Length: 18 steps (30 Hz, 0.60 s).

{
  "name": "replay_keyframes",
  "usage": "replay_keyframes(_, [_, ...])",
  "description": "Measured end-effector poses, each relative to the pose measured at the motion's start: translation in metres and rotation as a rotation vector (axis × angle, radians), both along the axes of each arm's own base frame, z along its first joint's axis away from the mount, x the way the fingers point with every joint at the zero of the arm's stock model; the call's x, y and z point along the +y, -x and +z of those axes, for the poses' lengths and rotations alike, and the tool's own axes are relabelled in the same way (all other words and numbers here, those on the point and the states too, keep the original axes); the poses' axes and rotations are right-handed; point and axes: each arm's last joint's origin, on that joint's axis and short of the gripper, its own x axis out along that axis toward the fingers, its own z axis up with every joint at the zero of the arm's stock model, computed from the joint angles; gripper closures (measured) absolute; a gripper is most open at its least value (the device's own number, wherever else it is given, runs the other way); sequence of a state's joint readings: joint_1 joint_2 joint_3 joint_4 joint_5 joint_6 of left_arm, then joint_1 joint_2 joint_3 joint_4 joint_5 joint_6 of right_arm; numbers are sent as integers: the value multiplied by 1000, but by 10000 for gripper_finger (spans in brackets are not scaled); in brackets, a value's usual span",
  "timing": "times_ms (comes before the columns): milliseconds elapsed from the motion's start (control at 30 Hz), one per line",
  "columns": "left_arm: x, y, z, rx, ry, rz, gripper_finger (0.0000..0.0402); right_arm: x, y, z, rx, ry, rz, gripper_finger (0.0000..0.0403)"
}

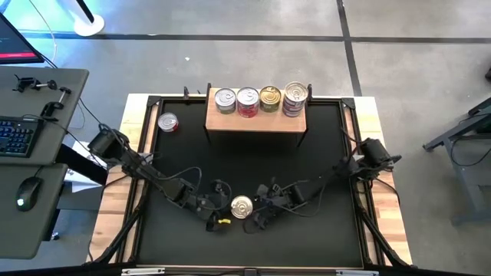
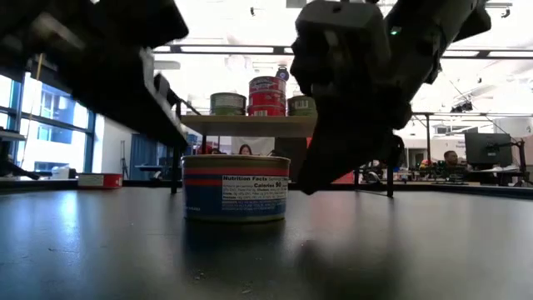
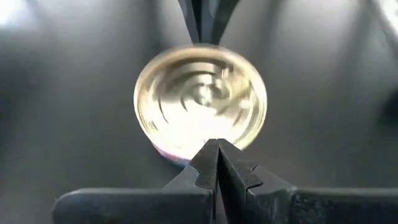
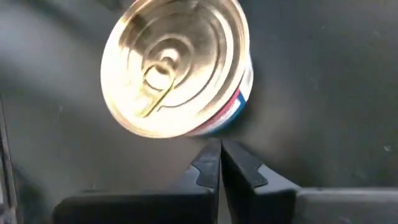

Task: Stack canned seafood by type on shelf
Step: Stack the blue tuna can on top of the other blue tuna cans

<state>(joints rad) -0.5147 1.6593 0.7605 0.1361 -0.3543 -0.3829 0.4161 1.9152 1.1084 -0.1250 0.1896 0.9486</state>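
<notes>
A flat tin with a gold lid and a blue and red label (image 1: 242, 205) (image 2: 236, 187) stands upright on the black mat near its front edge. My left gripper (image 1: 227, 205) (image 3: 217, 147) is shut, its tips at the tin's left rim. My right gripper (image 1: 258, 207) (image 4: 219, 148) is shut just right of the tin; the low view shows a narrow gap between them. The wooden shelf (image 1: 255, 121) (image 2: 250, 125) stands at the far side and carries several cans in a row (image 1: 248, 100), some stacked. My left gripper has its shut fingertips (image 3: 208, 155) at the edge of the tin's lid (image 3: 186, 146), slanting down from the table's left. I cannot tell whether they touch it. The tin stands flat on the mat.
One more can with a red label (image 1: 167, 122) stands on the mat at the far left, beside the shelf. A side desk with a keyboard (image 1: 17, 136) and a mouse (image 1: 28, 192) lies left of the table. Cables trail over the mat by both arms.
</notes>
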Motion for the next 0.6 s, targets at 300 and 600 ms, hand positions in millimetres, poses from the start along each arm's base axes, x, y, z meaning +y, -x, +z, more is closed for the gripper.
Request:
replay_keyframes(300, [-1, -4, -8, -14, -31, 21, 401, -6, -2, -6, 20, 8, -35, 402])
replay_keyframes(600, [2, -3, -10, 9, -91, 6, 401, -4, -10, 2, -40, -13, -38, 403])
